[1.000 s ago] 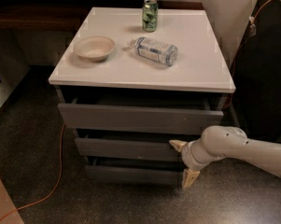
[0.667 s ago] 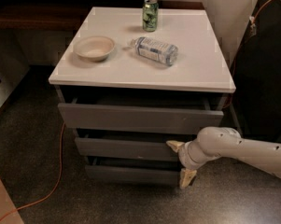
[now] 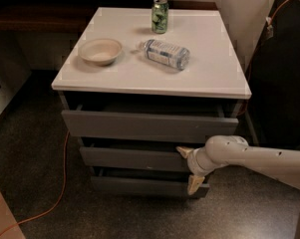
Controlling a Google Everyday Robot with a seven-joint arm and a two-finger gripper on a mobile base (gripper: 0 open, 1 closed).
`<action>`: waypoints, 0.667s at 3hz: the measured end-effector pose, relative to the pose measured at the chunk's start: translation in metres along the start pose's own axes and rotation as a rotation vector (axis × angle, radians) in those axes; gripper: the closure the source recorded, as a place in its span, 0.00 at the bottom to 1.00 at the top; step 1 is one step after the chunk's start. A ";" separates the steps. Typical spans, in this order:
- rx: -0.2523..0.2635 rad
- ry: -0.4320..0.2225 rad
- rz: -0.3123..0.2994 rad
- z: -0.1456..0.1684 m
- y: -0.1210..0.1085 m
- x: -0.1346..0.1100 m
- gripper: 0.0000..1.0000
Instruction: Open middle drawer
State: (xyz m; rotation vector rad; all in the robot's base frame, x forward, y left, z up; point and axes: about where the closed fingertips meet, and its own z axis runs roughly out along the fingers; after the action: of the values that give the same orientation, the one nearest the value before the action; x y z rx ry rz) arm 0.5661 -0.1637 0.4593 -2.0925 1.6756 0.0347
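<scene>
The middle drawer [image 3: 132,159] is the grey flat front of medium width, between the wider top drawer [image 3: 147,126] and the narrower bottom drawer [image 3: 142,185] of the cabinet. It has a tiny pale speck near mid-front. My gripper [image 3: 189,167] comes in from the right on a white arm [image 3: 254,159] and sits at the middle drawer's right end. It is open, with one pale fingertip [image 3: 183,151] at the drawer's top edge and the other fingertip [image 3: 194,184] below it, by the bottom drawer's front.
On the white cabinet top [image 3: 209,73] stand a beige bowl [image 3: 100,51], a plastic bottle lying on its side [image 3: 165,54] and a green can [image 3: 160,15]. An orange cable [image 3: 60,193] runs over the dark floor at left. A dark wall panel stands at right.
My gripper has shifted slightly left and down toward the middle drawer's right end. The drawers and the things on top have not visibly moved.
</scene>
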 end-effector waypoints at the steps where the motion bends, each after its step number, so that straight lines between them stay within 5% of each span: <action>1: 0.020 0.011 0.018 0.013 -0.008 0.007 0.00; 2: 0.027 0.024 0.038 0.024 -0.012 0.013 0.13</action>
State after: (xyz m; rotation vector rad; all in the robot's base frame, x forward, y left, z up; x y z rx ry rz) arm 0.5863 -0.1650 0.4381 -2.0492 1.7199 -0.0010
